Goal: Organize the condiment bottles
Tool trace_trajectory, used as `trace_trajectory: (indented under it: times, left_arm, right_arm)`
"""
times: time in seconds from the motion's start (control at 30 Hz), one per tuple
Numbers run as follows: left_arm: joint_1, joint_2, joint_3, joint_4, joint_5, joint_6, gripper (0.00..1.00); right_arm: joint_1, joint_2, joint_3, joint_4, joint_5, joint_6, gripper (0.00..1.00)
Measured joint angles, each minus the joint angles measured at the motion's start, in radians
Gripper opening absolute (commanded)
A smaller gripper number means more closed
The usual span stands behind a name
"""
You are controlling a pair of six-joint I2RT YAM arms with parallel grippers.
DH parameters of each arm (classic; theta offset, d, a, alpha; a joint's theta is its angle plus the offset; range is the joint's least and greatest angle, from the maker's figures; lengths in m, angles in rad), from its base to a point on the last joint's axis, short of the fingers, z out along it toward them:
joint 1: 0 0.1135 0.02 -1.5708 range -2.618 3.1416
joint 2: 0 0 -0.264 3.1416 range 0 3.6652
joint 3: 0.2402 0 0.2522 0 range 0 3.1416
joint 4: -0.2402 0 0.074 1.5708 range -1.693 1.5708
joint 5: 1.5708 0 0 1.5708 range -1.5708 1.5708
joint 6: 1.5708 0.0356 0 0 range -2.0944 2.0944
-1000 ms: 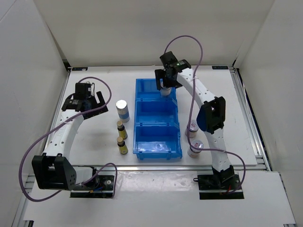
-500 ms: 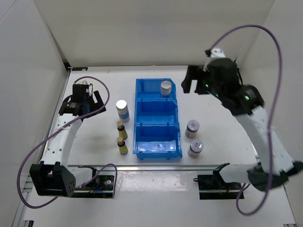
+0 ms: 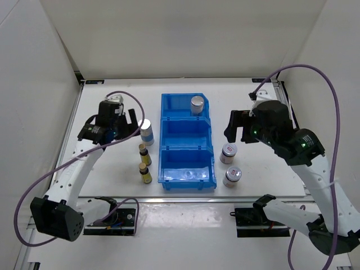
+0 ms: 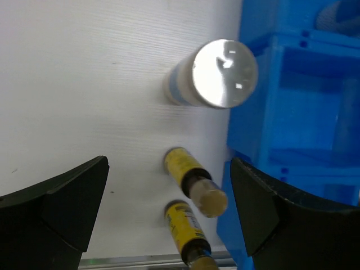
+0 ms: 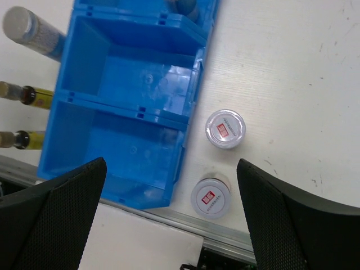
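Moved in toward the bin since a second ago, the left gripper (image 3: 130, 125) spreads its jaws wide beside one silver-capped shaker (image 3: 145, 128). Two amber yellow-labelled bottles (image 3: 144, 153) (image 3: 145, 172) sit nearer the table's front edge. Mid-table, the blue bin (image 3: 163, 140) has three compartments, and the far one holds the second shaker (image 3: 197, 104), upright. Drawn back from that compartment, the right gripper (image 3: 238, 126) hangs open above two pale-lidded, red-marked jars (image 3: 229, 152) (image 3: 232, 176) beside the bin's right wall.
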Motion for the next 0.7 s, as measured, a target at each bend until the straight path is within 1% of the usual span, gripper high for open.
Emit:
trace_trajectory:
  times: [0.1, 0.27, 0.43, 0.57, 0.63, 0.7]
  left_arm:
    - [-0.097, 0.052, 0.055, -0.001, -0.014, 0.000, 1.00]
    - [-0.196, 0.271, 0.199, 0.021, -0.060, 0.005, 1.00]
    - [-0.204, 0.454, 0.246, 0.025, -0.094, 0.001, 1.00]
    - [-0.195, 0.550, 0.262, 0.024, -0.107, -0.022, 0.97]
    - [-0.193, 0.583, 0.276, 0.024, -0.108, -0.034, 0.92]
    - [-0.193, 0.603, 0.293, 0.025, -0.109, -0.040, 0.83]
  right_arm:
    - [0.000, 0.005, -0.037, -0.014, 0.032, -0.013, 1.00]
    - [0.000, 0.028, -0.094, -0.037, 0.082, -0.037, 1.00]
    - [0.000, -0.002, -0.096, -0.063, 0.156, -0.053, 1.00]
    - [0.000, -0.067, -0.117, -0.074, 0.181, -0.056, 1.00]
    - [0.000, -0.090, -0.135, -0.078, 0.189, -0.057, 1.00]
    - [0.000, -0.099, -0.148, -0.082, 0.195, -0.058, 1.00]
